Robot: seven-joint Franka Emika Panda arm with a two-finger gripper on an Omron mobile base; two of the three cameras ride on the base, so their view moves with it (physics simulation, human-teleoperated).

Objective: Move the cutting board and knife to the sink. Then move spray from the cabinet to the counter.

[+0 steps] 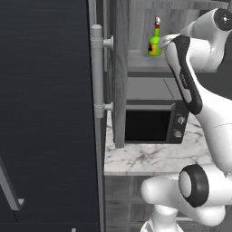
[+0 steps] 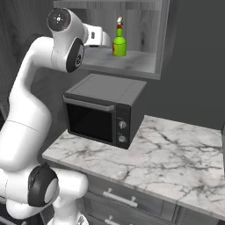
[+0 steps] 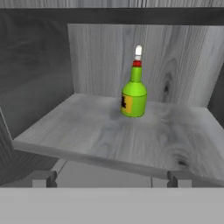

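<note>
From the left base view I see the small bright green spray bottle with a yellow label and a red-and-white nozzle (image 1: 155,42) standing upright on the shelf of the tall grey wood-grain cabinet (image 1: 120,77), in its open niche above a black microwave oven (image 1: 154,123). The microwave sits on the white marble counter with grey veins (image 1: 149,159), and to the left stands a dark fridge door with a long grey handle (image 1: 97,72). My white arm rises at the right, its wrist reaching toward the niche just beside the bottle. In the right base view the same bottle (image 2: 119,43) stands on the niche shelf of the cabinet (image 2: 132,61), above the microwave (image 2: 104,110), which rests at the left end of the counter (image 2: 176,158); grey drawers with bar handles (image 2: 121,197) lie under the marble. The arm's white wrist points toward the bottle from its left, near it but apart. In the hand view I look straight into the niche: the bottle (image 3: 134,89) is upright toward the back of the shelf, near the rear wall. The gripper (image 3: 110,178) has its two dark fingertips (image 3: 43,178) spread wide at the bottom edge, short of the shelf front, released and grasping nothing.
</note>
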